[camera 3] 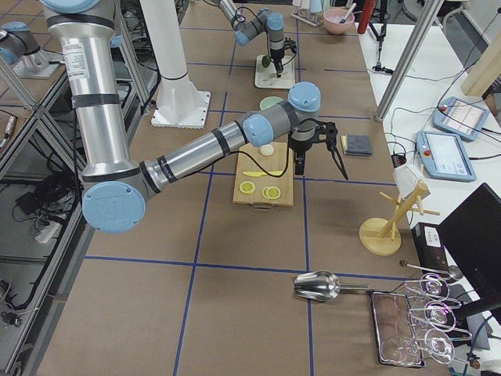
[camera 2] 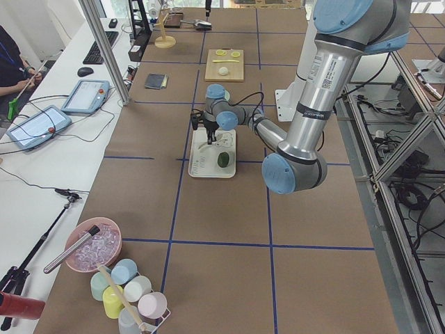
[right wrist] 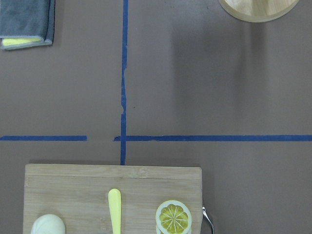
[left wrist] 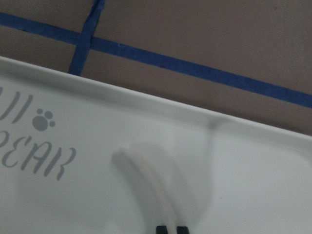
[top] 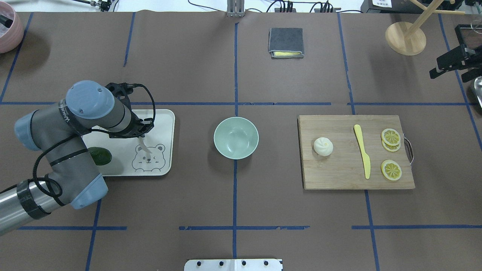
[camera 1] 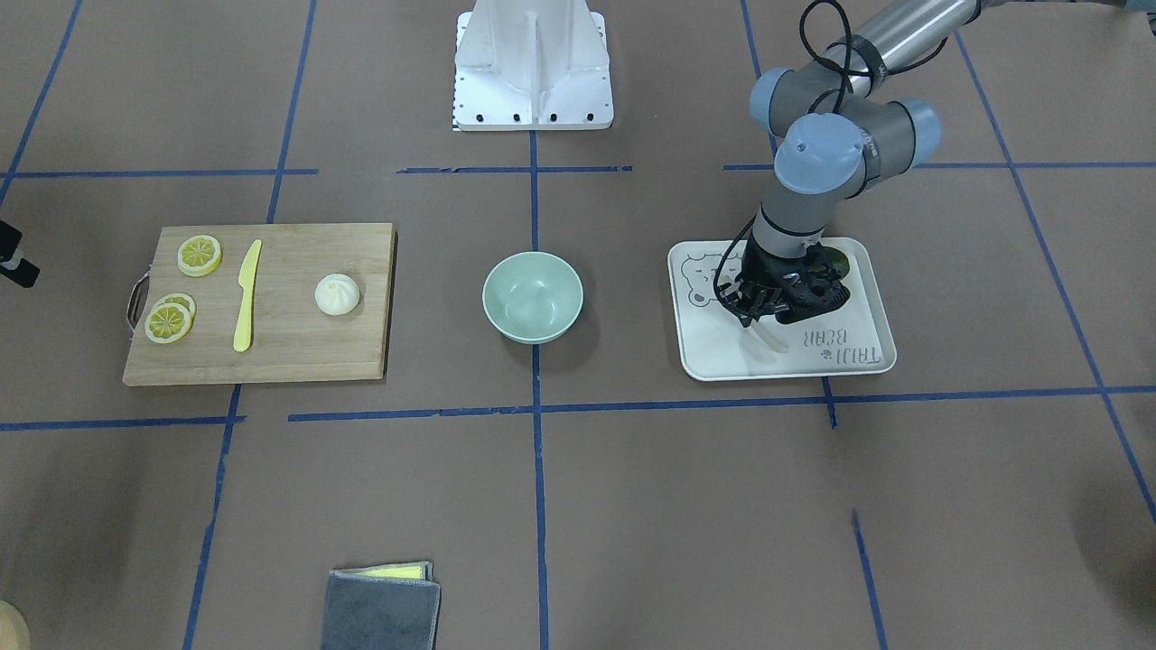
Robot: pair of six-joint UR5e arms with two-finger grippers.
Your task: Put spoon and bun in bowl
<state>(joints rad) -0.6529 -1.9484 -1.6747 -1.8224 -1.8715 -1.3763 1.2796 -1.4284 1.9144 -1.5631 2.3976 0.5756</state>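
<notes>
My left gripper (camera 1: 752, 318) hangs over the white bear tray (camera 1: 871, 359) and is shut on the handle of the pale translucent spoon (camera 1: 764, 339). The left wrist view shows the fingertips (left wrist: 160, 229) pinched on the spoon (left wrist: 151, 180), its bowl end just above the tray with a shadow under it. The mint-green bowl (top: 236, 137) stands empty at the table's middle. The white pleated bun (top: 323, 146) sits on the wooden cutting board (top: 339, 177). My right gripper (top: 450, 73) is open and empty, high beyond the board's far right.
A yellow plastic knife (top: 362, 156) and lemon slices (top: 391, 136) lie on the board beside the bun. A dark green avocado (top: 99, 155) sits on the tray. A folded grey cloth (top: 285, 42) and a wooden stand (top: 406, 37) are at the far side.
</notes>
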